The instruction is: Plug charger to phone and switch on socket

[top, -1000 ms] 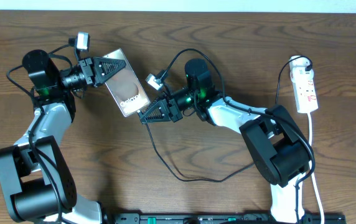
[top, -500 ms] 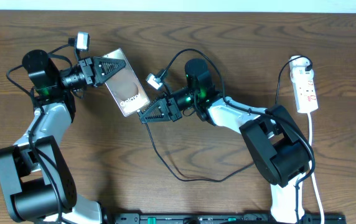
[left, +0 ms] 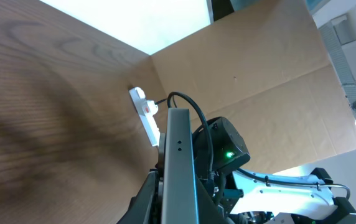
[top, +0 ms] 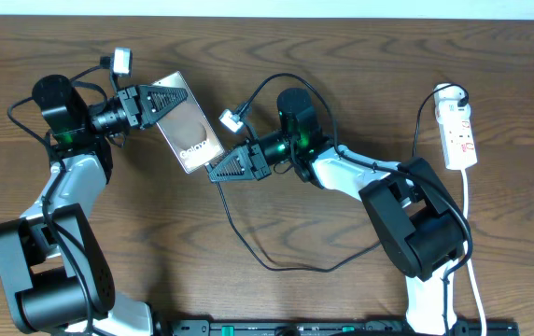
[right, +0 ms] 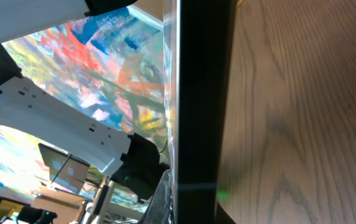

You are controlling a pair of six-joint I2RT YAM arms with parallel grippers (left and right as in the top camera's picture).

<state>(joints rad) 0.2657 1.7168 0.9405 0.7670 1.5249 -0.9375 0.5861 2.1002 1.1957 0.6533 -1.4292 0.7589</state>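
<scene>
The left gripper (top: pixel 147 105) is closed on the upper end of the phone (top: pixel 188 126) and holds it tilted above the wooden table (top: pixel 342 56). In the left wrist view the phone shows edge-on, clamped between the fingers. The right gripper (top: pixel 215 172) is closed, its tips just at the phone's lower end. The charger (top: pixel 276 268) cable leads out from those tips, so the grip appears to be on its plug end. The plug tip itself cannot be made out, nor whether it is seated in the phone. The right wrist view is crossed down the middle by the phone's dark edge and reflective face at very close range. From the gripper the cable loops down across the table and back up towards the right. The socket (top: pixel 459 131) lies flat at the far right of the table, well apart from the phone, with its white cord (top: pixel 468 215) trailing towards the near edge.
</scene>
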